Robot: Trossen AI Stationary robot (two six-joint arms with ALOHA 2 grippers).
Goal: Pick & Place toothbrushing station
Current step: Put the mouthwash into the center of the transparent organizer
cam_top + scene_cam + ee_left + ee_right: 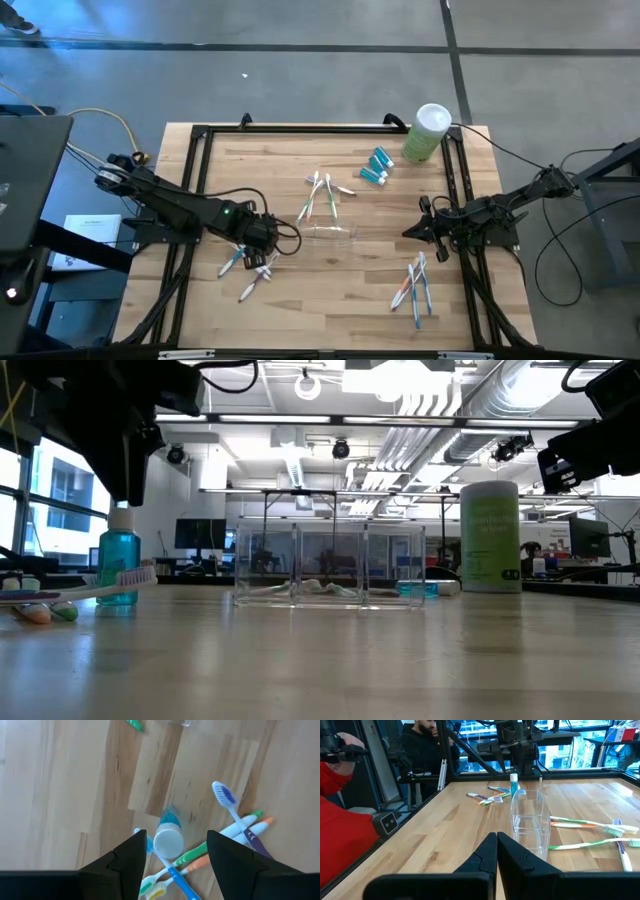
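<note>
The step in hand looks like the pick of a standing tube: the left gripper (175, 855) hangs directly over a small blue white-capped tube (167, 837) that stands upright on the table (300, 310), its white cap between the two spread fingers and just below them. The jaws stand wide apart and hold nothing; in the left wrist view neither finger touches the cap, though the one nearer the tube is very close to it. Under and just beside the tube lies a loose heap of toothbrushes (235, 827), crossed over one another, one with a blue-bristled head pointing away from the claw.

The next move, as I judge it, calls for a straight descent so the fingers pass either side of the cap, then a close on the tube without catching the brush handles that lie against its base; a tilt could topple it.

The clear cup (327, 233), the place to fill, stands ahead of the left claw toward the table's middle, apart from it, between the two arms. More tubes (377, 168) lie beyond the cup.

The right gripper (496, 851) waits on the cup's far side, fingers pressed together and empty, pointed at the cup.
</note>
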